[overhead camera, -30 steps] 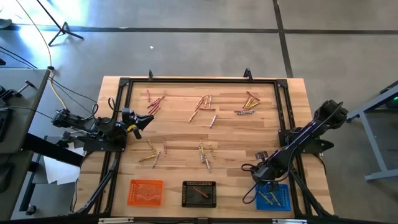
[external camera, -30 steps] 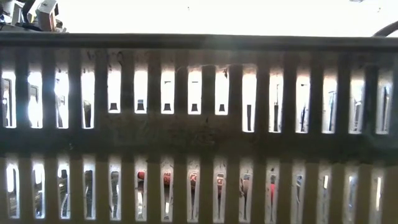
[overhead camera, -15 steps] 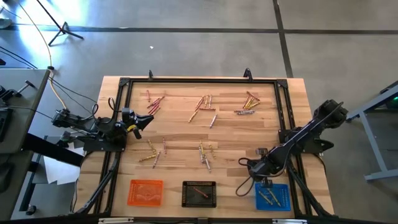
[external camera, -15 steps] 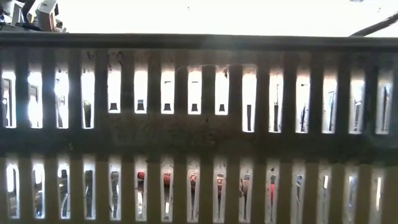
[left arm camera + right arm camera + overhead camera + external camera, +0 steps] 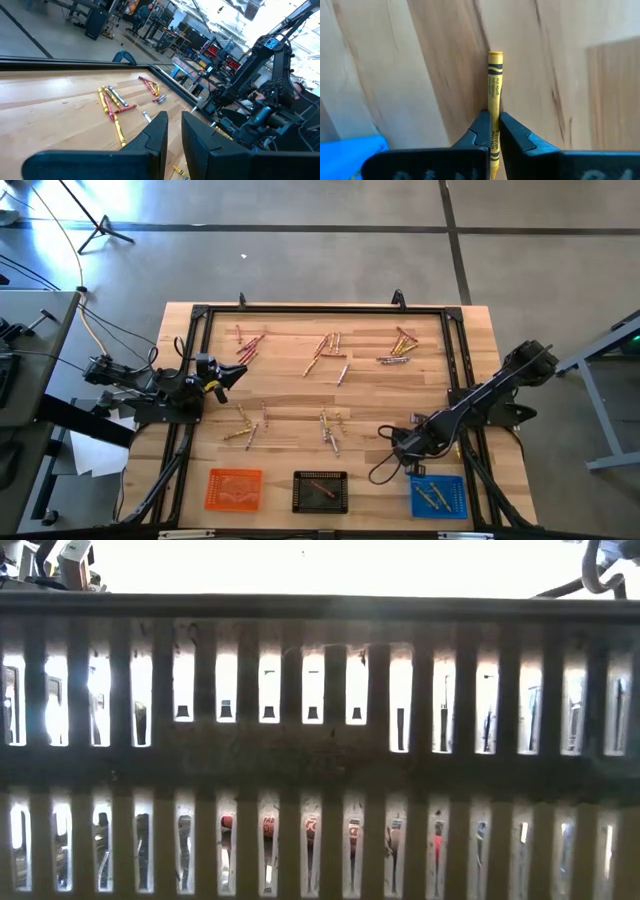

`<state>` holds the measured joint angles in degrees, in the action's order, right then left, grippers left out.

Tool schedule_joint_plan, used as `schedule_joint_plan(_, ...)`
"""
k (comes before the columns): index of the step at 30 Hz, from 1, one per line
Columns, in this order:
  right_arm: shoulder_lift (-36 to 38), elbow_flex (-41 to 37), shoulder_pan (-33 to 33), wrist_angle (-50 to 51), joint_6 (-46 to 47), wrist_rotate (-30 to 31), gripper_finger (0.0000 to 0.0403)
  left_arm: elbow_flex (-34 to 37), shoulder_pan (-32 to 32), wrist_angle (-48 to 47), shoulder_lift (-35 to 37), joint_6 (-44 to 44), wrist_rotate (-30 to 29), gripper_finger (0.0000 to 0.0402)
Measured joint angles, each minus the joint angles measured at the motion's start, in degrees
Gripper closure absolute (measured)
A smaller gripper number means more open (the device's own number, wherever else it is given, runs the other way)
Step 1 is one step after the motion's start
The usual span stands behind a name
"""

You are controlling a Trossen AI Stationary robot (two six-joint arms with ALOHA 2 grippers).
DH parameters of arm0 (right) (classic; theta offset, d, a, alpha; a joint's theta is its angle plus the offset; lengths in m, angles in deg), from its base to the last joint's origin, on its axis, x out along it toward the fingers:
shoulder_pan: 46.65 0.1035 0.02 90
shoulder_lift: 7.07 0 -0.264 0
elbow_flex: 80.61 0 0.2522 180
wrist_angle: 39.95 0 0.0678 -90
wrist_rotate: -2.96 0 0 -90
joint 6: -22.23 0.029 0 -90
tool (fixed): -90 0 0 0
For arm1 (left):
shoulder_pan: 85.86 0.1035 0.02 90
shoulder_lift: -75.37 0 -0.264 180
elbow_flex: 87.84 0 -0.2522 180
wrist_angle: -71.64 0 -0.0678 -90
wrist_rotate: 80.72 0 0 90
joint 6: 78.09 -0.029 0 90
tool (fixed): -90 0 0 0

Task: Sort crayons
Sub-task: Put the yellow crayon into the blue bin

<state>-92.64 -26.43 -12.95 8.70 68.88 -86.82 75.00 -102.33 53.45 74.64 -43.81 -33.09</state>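
Note:
Crayons lie in loose clusters on the wooden table: far left (image 5: pixel 247 343), far middle (image 5: pixel 328 350), far right (image 5: pixel 398 345), and two nearer clusters (image 5: pixel 247 425) (image 5: pixel 330 428). My right gripper (image 5: pixel 400 442) (image 5: pixel 493 122) hangs over bare wood, just left of and beyond the blue tray (image 5: pixel 438 496), and is shut on a yellow crayon (image 5: pixel 494 85). My left gripper (image 5: pixel 238 372) (image 5: pixel 174 120) waits level at the table's left side, its fingers slightly apart with nothing between them. My right gripper pinches the yellow crayon between its two fingers, by the crayon's lower part (image 5: pixel 493 117) as the wrist view shows it. The gripper points down at the table. The rest of the crayon sticks out past the fingertips, its free end (image 5: pixel 495 55) over bare wood.
Three square trays stand along the near edge: orange (image 5: pixel 235 488), black (image 5: pixel 320 491) holding a crayon, and the blue one holding yellow crayons. A black frame (image 5: pixel 320 310) borders the work area. The slotted wall (image 5: pixel 320 740) of a tray fills the low view.
My right gripper has moved from above the blue tray toward the table's left and a little toward its far edge, over bare wood.

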Motion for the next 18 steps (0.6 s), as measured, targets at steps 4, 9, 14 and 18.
schedule_joint_plan(4, 1.3, 1.5, 0.0, -0.2, 2.4, 4.2, 0.0397, 0.0, 0.0, 0.0, 0.0, 0.0, 0.0, 0.0357)
schedule_joint_plan(9, 4.5, 3.8, 0.0, 0.0, 6.9, 7.8, 0.0397, 0.0, 0.0, 0.0, 0.0, 0.0, 0.0, 0.0357)
schedule_joint_plan(14, 7.6, 7.5, 0.0, -0.1, 9.5, 7.6, 0.0398, 0.0, 0.0, 0.0, 0.0, 0.0, 0.0, 0.0357)
schedule_joint_plan(18, 9.1, 10.8, 1.4, 0.0, 10.1, 3.9, 0.0398, 0.0, 0.0, 0.0, 0.0, 0.0, 0.0, 0.0357)
